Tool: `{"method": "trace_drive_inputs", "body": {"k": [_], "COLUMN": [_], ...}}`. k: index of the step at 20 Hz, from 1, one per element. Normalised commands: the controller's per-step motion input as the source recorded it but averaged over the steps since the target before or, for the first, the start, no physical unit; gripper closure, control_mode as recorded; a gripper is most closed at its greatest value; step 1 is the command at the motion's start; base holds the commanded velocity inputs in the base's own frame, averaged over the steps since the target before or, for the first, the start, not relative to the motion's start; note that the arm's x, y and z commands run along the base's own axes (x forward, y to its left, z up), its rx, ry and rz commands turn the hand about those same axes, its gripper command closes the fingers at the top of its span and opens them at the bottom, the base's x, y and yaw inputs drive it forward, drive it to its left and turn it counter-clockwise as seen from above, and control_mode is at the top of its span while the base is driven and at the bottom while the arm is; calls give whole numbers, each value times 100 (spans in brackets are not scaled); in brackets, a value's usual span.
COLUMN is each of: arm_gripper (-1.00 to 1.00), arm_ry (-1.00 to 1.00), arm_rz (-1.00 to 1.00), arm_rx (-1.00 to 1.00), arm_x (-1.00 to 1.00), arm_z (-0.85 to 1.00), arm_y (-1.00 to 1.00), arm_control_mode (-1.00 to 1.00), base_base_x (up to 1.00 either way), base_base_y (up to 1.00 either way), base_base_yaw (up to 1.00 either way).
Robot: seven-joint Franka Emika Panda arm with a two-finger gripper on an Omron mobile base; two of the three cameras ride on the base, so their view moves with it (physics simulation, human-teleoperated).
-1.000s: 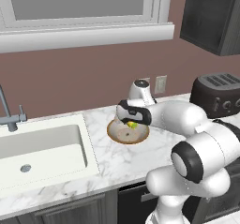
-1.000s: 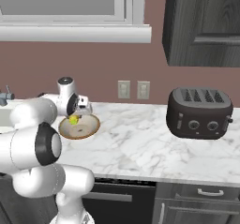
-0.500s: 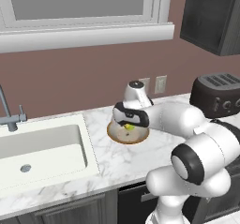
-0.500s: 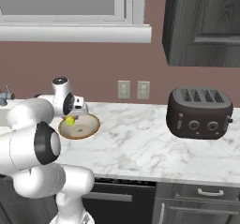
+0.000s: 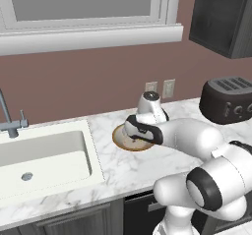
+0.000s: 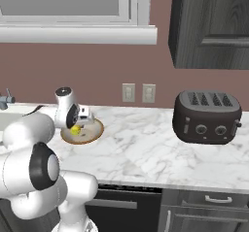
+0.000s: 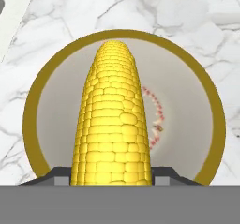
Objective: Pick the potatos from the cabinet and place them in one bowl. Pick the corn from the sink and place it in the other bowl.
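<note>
We saw the hand [image 6: 78, 127] low over the other bowl [image 5: 119, 137], clamped on the corn [image 7: 112, 129]. In the hand view the cob ran lengthwise from between the finger tips out across the bowl's pale inside, yellow kernels up, tip near the far rim. Whether the corn touched the bowl's floor, we couldn't tell. In the right base view a bit of yellow showed under the hand, inside the bowl's rim.

The bowl sat on the tabletop [image 6: 146, 148] approx. midway between back wall and front edge, just right of the sink [image 5: 39, 155]. A strip of bare marble lay between the bowl's rim and the sink's right edge. The sink basin w/ its round drain was at the tabletop's left end, faucet [image 5: 7, 118] at its back left.

To the right of the bowl the tabletop was open marble as far as the toaster [image 6: 206, 115], which stood well apart, near the back wall toward the right end. The cabinet [image 6: 211, 24] hung above the toaster, doors closed, well apart from the hand. Two wall outlets [image 6: 137, 92] sat on the back wall behind the bowl, above tabletop level. The arm reached in from the front edge, over the marble in front of the bowl.
</note>
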Motion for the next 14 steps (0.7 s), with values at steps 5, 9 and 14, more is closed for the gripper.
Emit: {"method": "trace_drive_inputs", "body": {"k": [5,9,14], "arm_gripper": [100,100,100], "arm_ry": [5,0,0], "arm_rz": [0,0,0], "arm_rx": [0,0,0], "arm_x": [18,0,0], "arm_z": [-10,-3,-29], "arm_y": [-24,1,3], "arm_control_mode": [-100,-100,-100], "base_base_x": [0,0,0], "base_base_y": [0,0,0], "base_base_yaw": [0,0,0]}}
